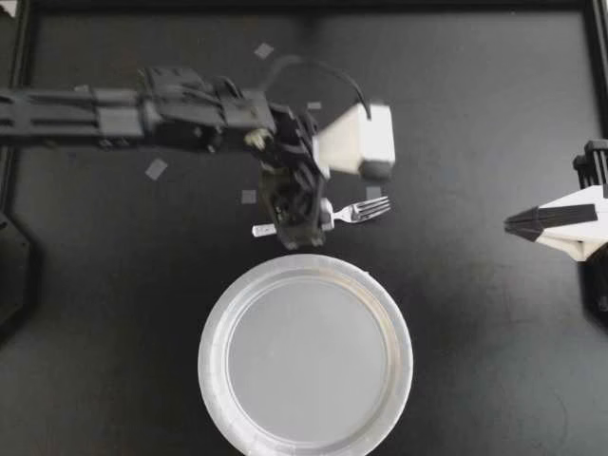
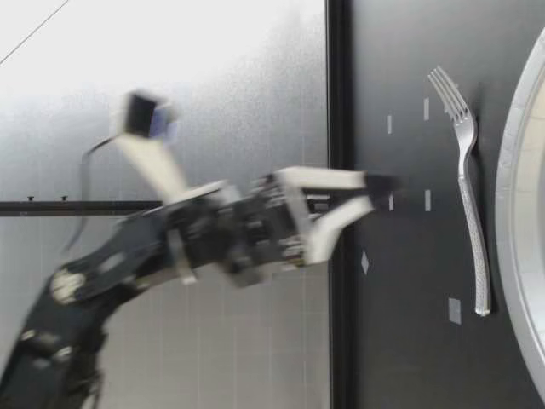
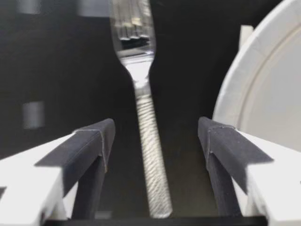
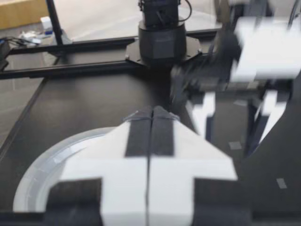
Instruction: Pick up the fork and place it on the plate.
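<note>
Note fork (image 1: 359, 210) flat on table (image 1: 475, 114), handle lying in the gap of left gripper (image 1: 297, 228) — centred between fingers (image 3: 89, 143), touching neither. Read long axis as running straight along that gap, tines pointing ahead, away from the fingertips. Log left gripper spread wide, gripping nothing; plate (image 1: 211, 328) just outside one finger. Log right gripper (image 1: 515, 225) pressed closed — empty, well apart from fork.

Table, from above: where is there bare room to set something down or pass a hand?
Bare: the wide stretch of table between the fork and my right gripper, and the patch between the plate and the table's left edge. The plate's inside is empty too. Crowded: just past the plate's far rim, where my left gripper straddles the fork.
</note>
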Robot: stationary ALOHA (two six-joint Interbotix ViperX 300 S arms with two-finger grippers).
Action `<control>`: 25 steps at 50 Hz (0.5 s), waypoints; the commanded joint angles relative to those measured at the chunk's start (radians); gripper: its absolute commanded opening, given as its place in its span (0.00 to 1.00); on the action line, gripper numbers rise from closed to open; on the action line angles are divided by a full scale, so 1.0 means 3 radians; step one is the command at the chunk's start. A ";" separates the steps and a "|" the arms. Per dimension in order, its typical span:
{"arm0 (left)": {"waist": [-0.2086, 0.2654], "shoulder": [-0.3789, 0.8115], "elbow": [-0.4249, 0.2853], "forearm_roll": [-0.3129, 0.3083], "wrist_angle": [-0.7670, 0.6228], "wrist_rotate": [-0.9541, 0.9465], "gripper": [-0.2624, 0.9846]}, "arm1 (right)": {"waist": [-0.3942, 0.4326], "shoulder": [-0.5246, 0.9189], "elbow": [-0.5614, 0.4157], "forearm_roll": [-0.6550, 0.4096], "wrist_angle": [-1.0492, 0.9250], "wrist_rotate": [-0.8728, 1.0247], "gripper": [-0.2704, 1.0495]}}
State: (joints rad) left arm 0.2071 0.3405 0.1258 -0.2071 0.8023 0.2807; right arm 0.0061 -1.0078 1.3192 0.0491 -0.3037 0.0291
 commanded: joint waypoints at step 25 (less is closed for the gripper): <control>-0.0026 0.0174 0.0010 0.0000 -0.0532 0.0015 0.69 | 0.0000 0.0010 -0.0020 0.0005 -0.0031 0.0097 0.14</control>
State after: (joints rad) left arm 0.1963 0.4096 0.1365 -0.2086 0.6642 0.2838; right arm 0.0046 -1.0078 1.3254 0.0491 -0.3037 0.0537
